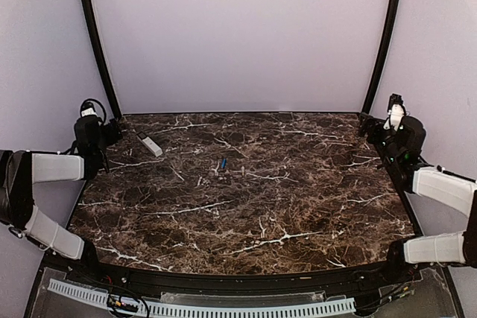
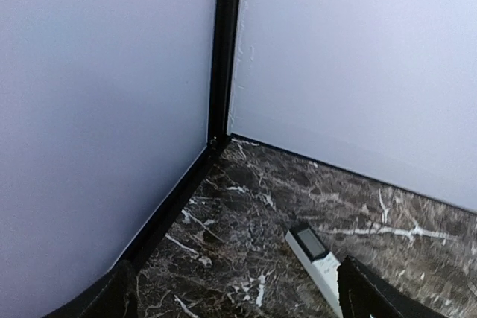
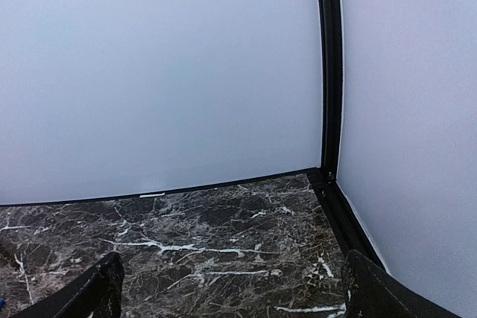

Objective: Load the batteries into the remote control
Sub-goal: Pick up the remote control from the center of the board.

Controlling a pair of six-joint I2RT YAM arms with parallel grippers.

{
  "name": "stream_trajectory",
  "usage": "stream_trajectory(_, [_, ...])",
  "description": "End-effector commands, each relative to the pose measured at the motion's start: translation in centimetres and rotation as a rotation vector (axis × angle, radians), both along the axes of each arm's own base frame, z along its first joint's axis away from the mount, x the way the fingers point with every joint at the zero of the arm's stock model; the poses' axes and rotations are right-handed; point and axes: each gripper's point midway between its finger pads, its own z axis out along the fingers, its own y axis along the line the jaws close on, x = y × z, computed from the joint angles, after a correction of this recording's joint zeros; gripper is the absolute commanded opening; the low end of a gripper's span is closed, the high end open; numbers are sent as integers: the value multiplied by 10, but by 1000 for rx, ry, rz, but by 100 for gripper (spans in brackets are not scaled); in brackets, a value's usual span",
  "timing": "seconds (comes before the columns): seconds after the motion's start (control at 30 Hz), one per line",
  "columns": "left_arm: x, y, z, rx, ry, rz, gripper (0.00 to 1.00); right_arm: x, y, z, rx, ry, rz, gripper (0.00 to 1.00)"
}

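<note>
Currently both arms sit at the far corners of the worktop [image 1: 261, 214], with nothing in either grip. Left end effector [image 1: 112, 133] is at the far-left corner, aimed into it. The wrist view of the left end effector [image 2: 238, 304] has the jaws spread wide. Only two dark fingertips [image 2: 112, 296] show at the bottom edge, with marble and part of the remote control between them. Right end effector [image 1: 373, 128] mirrors that at the far-right corner. The wrist view of the right end effector [image 3: 238, 299] likewise has the jaws wide apart and empty, pointing at the back wall [image 3: 149, 72] and the black corner post [image 3: 328, 72].

Remote control [image 1: 150, 144] lies flat on the worktop near the far-left corner. It sits just right of the left end effector, not touching it, at a diagonal. In the left wrist view the remote control [image 2: 313, 252] has its dark-window face up and the window end toward the back wall. Its near end runs out of frame beside the right-hand fingertip.

Batteries [image 1: 222, 163] show as a small blue speck mid-width in the far half of the worktop, well apart from the remote control and both end effectors. Too small to tell how many cells there are or whether they touch.
</note>
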Motion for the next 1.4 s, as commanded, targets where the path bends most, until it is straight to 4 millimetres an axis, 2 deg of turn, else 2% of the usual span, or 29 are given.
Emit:
stream_trajectory(0.0, [-15,11,27,-217,48,237,90,-11,9,-13,126,169,-2,99])
stream_trajectory(0.03, [-13,2,30,-253,89,239,90,-13,12,-10,140,183,-6,99])
stream_trajectory(0.07, [-8,-5,18,-315,121,251,93,-14,17,-7,147,191,-7,99])
stream_trajectory(0.1, [0,-20,21,-335,164,226,97,-14,24,-7,146,211,-3,99])
stream_trajectory(0.13, [9,-28,2,-352,220,234,98,-14,32,-6,138,233,3,99])
stream_trajectory(0.17, [20,-40,9,-357,243,215,99,-12,41,-1,133,245,12,99])
stream_trajectory(0.2, [24,-45,-17,-349,337,235,99,-12,50,-6,123,280,25,99])
stream_trajectory(0.23, [42,-53,-22,-371,355,238,99,-10,59,-2,120,298,38,99])
stream_trajectory(0.27, [51,-56,-17,-378,371,243,99,-10,68,-4,117,331,53,99])
stream_trajectory(0.3, [58,-58,-37,-375,421,257,99,-10,76,-6,119,359,67,99])
stream_trajectory(0.33, [68,-61,-31,-379,418,251,99,-10,89,-6,115,378,94,99])
stream_trajectory(0.37, [74,-64,-52,-373,465,257,99,-10,98,-7,108,397,114,99])
stream_trajectory(0.4, [82,-66,-48,-378,467,254,99,-10,108,-8,97,408,135,99])
stream_trajectory(0.43, [86,-68,-67,-379,508,261,99,-10,118,-9,85,417,157,99])
stream_trajectory(0.47, [91,-71,-67,-388,516,258,99,-10,127,-11,71,427,176,99])
stream_trajectory(0.5, [93,-72,-81,-390,544,267,99,-10,135,-14,57,439,190,99])
stream_trajectory(0.6, [102,-77,-96,-404,568,261,99,-10,152,-18,41,455,221,99])
stream_trajectory(0.7, [104,-79,-120,-391,625,271,99,-10,163,-20,27,463,241,99])
stream_trajectory(0.83, [105,-79,-136,-381,666,284,98,-10,168,-18,13,465,250,99])
stream_trajectory(0.93, [103,-79,-142,-379,681,290,90,-10,168,-14,10,459,247,99])
stream_trajectory(0.97, [102,-78,-142,-376,683,293,83,-11,167,-13,10,455,246,99])
stream_trajectory(1.07, [101,-77,-146,-367,692,294,72,-12,166,-11,11,447,243,99])
stream_trajectory(1.23, [101,-80,-153,-368,710,281,62,-13,165,-8,14,444,242,99])
stream_trajectory(1.37, [97,-80,-157,-377,726,288,41,-15,164,-4,16,437,242,99])
